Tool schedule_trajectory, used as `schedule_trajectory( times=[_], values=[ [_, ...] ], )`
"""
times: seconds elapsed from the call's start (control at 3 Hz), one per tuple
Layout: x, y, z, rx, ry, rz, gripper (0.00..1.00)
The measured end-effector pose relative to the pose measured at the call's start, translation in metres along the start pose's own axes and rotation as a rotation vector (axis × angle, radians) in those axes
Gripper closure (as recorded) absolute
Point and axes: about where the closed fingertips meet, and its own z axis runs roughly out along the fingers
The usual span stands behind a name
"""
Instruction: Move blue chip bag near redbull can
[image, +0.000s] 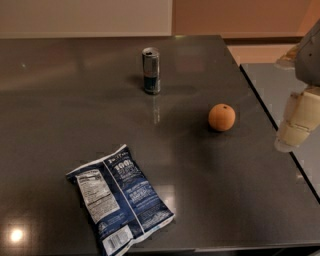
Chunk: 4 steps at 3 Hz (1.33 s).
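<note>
So, bench (60, 90): one, dark grey and glossy, filling most of the view. It carries three loose things in all.
Paler surface (272, 85): one, grey, just beside the bench's right edge, with a thin dark gap between them. Only part of it is in view.
Blue chip bag (120, 200): one, lying flat near the front edge of the bench, left of centre and turned at a slant. Its back faces up, with white lettering down the middle, a white nutrition panel on the left side and a barcode at the near end. What it holds is not visible. Nothing touches it.
Claw (296, 125): one, cream-coloured, at the far right edge of the view, raised above the gap between the bench and the paler surface. It is well apart from the bag and grips nothing. It is wide open.
Redbull can (151, 71): one, upright toward the back of the bench near the middle, with a silver top and a blue lower band. It stands well apart from the bag. Its contents are not visible.
Orange (222, 117): one, round, on the bench to the right of the can and nearer the front, touching nothing else.
</note>
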Motion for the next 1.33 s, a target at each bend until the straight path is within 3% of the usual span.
schedule_trajectory(
  times=[0.33,0.67,1.33],
  values=[
    [-0.001,0.001,-0.001,0.0,-0.004,-0.004,0.0],
    [-0.011,0.008,-0.005,-0.004,-0.049,-0.05,0.0],
    [-0.071,0.058,-0.004,-0.089,-0.214,-0.221,0.0]
  ],
)
